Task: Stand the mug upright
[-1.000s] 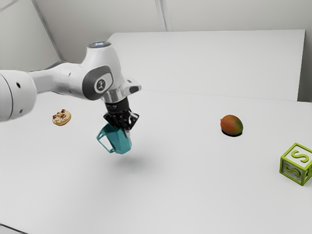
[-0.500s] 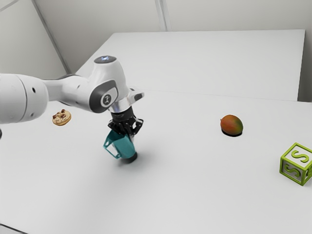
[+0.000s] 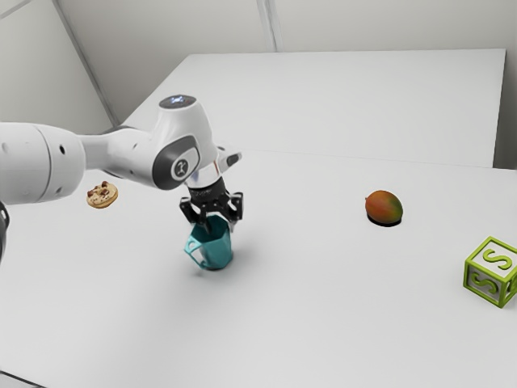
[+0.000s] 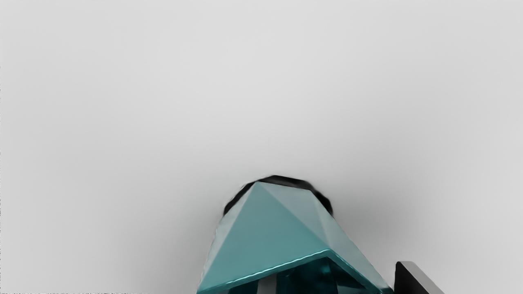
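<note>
The teal mug (image 3: 216,254) stands about upright with its base on the table (image 3: 323,307), its handle toward the exterior view's left. Right over its rim is the gripper (image 3: 220,225), pointing down with its fingers spread. In the wrist view, the mug (image 4: 269,232) shows its outer wall and its opening. There the gripper (image 4: 338,281) is open, one finger reaching inside the mug and the other outside, beside the rim. The inner finger stands apart from the wall near the outer one.
A cookie (image 3: 102,195) lies near the arm at the exterior view's left. Toward the exterior view's right are a red-green mango (image 3: 384,207) and a green-edged letter block (image 3: 492,271), both well away from the mug.
The mug has come down onto the table and turned from tilted to about upright, shifting slightly toward the exterior view's right. The gripper lowered with it, and its fingers have opened.
</note>
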Robot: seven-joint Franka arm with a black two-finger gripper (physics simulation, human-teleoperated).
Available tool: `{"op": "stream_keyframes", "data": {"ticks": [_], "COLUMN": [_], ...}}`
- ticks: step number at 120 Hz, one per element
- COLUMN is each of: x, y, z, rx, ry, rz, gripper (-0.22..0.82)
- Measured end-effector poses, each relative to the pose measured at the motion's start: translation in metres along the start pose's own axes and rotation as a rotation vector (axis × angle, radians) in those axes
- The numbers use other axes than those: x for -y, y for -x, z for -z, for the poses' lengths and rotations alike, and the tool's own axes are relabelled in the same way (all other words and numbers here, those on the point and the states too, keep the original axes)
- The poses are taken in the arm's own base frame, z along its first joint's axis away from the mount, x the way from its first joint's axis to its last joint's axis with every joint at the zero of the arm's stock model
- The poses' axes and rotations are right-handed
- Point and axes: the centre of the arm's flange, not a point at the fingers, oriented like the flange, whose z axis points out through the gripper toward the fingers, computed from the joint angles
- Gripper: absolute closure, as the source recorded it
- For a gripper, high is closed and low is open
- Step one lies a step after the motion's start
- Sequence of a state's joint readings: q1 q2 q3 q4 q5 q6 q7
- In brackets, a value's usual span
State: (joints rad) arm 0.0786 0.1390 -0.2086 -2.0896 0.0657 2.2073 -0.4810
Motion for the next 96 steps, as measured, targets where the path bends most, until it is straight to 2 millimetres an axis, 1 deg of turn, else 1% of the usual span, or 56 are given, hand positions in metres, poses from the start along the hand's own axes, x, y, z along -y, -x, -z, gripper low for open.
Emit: {"op": "stream_keyframes", "data": {"ticks": [8,17,32,39,53,63,69,86,96], "x": [0.0,0.0,-0.006,-0.009,-0.017,-0.02,-0.022,-0.019,-0.014], "y": [0.0,0.001,0.009,0.013,0.009,0.005,0.001,-0.006,-0.009], "z": [0.007,0.018,0.04,0.053,0.09,0.109,0.127,0.175,0.197], "rx": [-0.01,-0.032,-0.063,-0.077,-0.103,-0.116,-0.128,-0.148,-0.149], "ry": [0.002,-0.001,-0.005,-0.006,-0.004,-0.003,0.0,-0.002,-0.009], "rz": [0.005,0.003,-0.011,-0.018,-0.032,-0.064,-0.085,-0.127,-0.144], "gripper": [0.26,0.18,0.1,0.08,0.04,0.03,0.02,0.01,0.01]}}
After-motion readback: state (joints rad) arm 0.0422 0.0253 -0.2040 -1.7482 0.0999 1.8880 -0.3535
